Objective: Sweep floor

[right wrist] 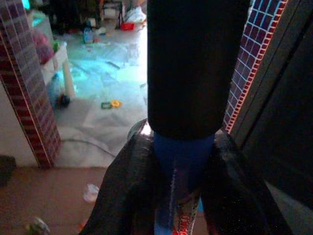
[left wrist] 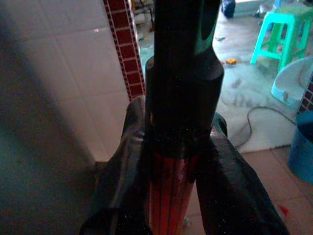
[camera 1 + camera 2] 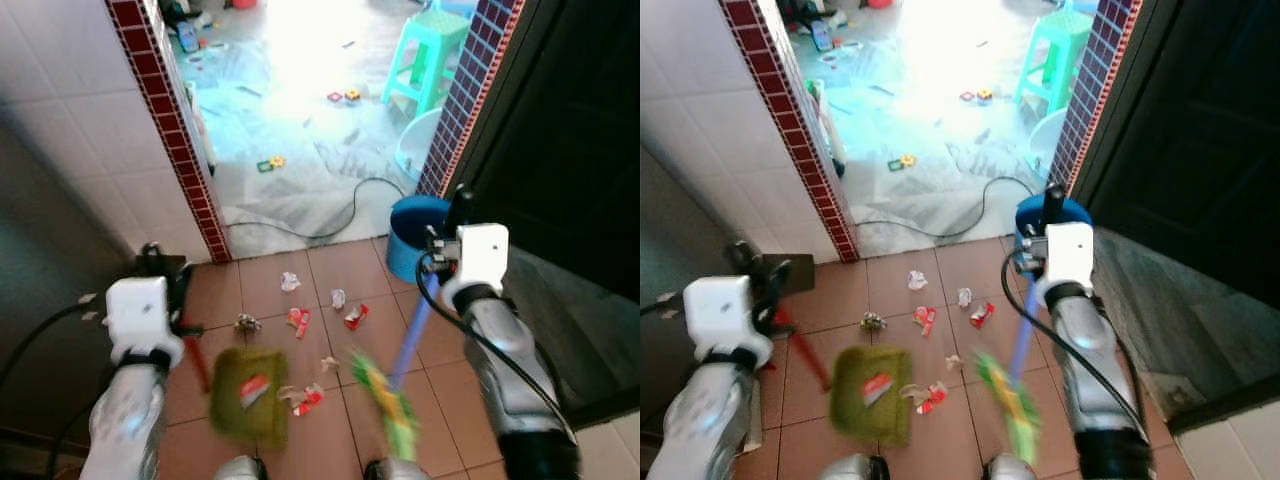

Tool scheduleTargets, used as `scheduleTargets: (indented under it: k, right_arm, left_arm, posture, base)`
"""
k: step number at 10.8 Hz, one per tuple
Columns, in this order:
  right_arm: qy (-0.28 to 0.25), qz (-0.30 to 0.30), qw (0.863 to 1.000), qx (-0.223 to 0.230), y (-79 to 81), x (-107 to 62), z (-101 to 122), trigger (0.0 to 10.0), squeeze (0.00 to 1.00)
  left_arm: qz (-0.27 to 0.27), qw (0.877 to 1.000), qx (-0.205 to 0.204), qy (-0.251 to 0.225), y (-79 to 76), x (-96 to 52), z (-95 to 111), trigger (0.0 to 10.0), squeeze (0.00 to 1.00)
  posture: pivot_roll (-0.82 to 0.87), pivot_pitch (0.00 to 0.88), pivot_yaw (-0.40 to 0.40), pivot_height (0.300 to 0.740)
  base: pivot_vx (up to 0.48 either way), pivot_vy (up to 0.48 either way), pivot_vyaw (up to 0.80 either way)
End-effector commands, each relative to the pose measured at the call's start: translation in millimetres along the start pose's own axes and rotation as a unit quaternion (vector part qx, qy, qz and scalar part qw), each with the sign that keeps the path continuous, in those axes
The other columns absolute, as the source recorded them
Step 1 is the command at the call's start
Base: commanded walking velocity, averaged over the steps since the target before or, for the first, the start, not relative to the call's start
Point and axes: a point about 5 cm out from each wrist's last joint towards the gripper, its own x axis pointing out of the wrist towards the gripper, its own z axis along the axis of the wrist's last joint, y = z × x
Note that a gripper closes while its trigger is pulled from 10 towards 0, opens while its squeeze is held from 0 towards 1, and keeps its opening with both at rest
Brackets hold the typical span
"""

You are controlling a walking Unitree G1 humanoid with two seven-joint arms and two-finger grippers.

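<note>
A: Item one, the dustpan (image 3: 248,392). We hold it by its red handle (image 3: 193,362), our left gripper (image 2: 168,196) clamped round that shaft with both fingers pressed against it. The green pan sits flat on the terracotta tiles, mouth turned toward the litter, so scraps can be pushed in. One red-and-white scrap (image 3: 253,389) already lies in it.

B: Item two, the broom (image 3: 392,405). Our right gripper (image 1: 181,196) is closed about its blue shaft (image 3: 413,328); the green head is low, just beside the dustpan on its right, blurred. We judge it mid-stroke.

A: Item three, litter (image 3: 300,320). Crumpled paper and red wrappers lie beyond the dustpan, toward the doorway; one piece (image 3: 305,398) is between dustpan and broom head.

B: Item four, blue bucket (image 3: 412,232), well beyond the dustpan by the doorway post. A black cable (image 3: 330,232) trails on the pale floor past it.

A: Most litter is still loose, so we judge the sweeping far from finished.
</note>
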Motion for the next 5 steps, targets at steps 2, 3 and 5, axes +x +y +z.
scheduleTargets:
  k: [2,3,5]
  right_arm:
    - [-0.027,0.045,0.998,-0.031,12.8,1.7,10,10.0,0.0]
    - [-0.024,0.047,0.998,-0.029,13.5,5.4,10,10.0,0.0]
    - [-0.055,0.024,0.997,-0.038,7.4,24.2,30,10.0,0.0]
  left_arm:
    - [0.005,1.0,0.01,-0.023,-1.6,-6.4,9,10.0,0.0]
    - [0.017,1.0,0.007,-0.02,-1.6,-4.6,7,10.0,0.0]
    - [0.058,0.997,0.005,-0.047,-2.6,9.3,22,10.0,0.0]
  posture:
    - [-0.06,0.083,-0.024,0.74]
    - [-0.05,0.074,-0.03,0.74]
    - [-0.04,0.089,-0.032,0.74]
  base:
    - [0.0,0.0,0.0]
    - [0.0,0.0,0.0]
    - [0.0,0.0,0.0]
